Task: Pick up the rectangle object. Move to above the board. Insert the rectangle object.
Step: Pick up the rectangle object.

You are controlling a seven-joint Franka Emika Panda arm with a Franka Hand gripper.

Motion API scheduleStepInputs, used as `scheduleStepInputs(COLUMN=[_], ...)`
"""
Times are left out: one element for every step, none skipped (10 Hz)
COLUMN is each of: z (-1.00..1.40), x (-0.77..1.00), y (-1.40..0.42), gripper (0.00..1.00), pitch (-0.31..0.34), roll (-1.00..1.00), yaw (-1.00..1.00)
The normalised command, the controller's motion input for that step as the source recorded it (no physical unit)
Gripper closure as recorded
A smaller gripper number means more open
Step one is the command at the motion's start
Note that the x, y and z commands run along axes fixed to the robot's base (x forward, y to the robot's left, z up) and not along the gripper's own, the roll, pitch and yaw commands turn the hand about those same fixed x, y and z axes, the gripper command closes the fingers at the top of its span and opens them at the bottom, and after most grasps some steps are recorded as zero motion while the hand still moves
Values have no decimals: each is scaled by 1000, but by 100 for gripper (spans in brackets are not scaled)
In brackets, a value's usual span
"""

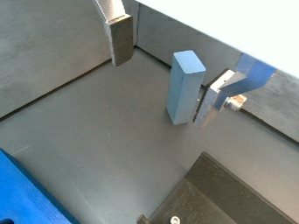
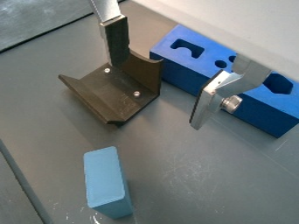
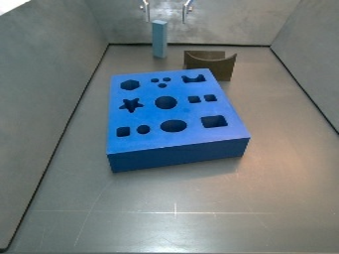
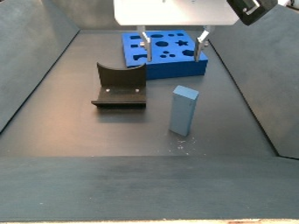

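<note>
The rectangle object (image 4: 184, 109) stands upright on the floor, untouched. The gripper (image 4: 170, 38) hangs at its twelve o'clock in a side view, jaws spread wide and empty, before the board (image 4: 163, 47).

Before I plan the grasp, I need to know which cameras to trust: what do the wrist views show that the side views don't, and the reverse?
Only the wrist views: the end effector's fingers close up, silver plates with dark pads, open and empty. Only the side views: the board's whole top with every cut-out. Both: the rectangle object upright on the floor, apart from the board, and the fixture.
</note>
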Motion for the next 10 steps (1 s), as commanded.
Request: scheduleStepInputs(z=[0, 0, -103, -169, -269, -300, -77, 0, 0, 0], x=[0, -63, -43, 0, -26, -66, 0, 0, -17, -154], y=[0, 0, 63, 186, 154, 120, 103, 20, 209, 677], gripper=[0, 0, 0, 0, 0, 0, 0, 0, 0, 0], pitch=[0, -31, -51, -40, -71, -109, -174, 0, 0, -6], roll=[-23, 0, 0, -83, -129, -131, -154, 0, -26, -274], yaw=[0, 0, 200, 594, 911, 963, 397, 0, 29, 480])
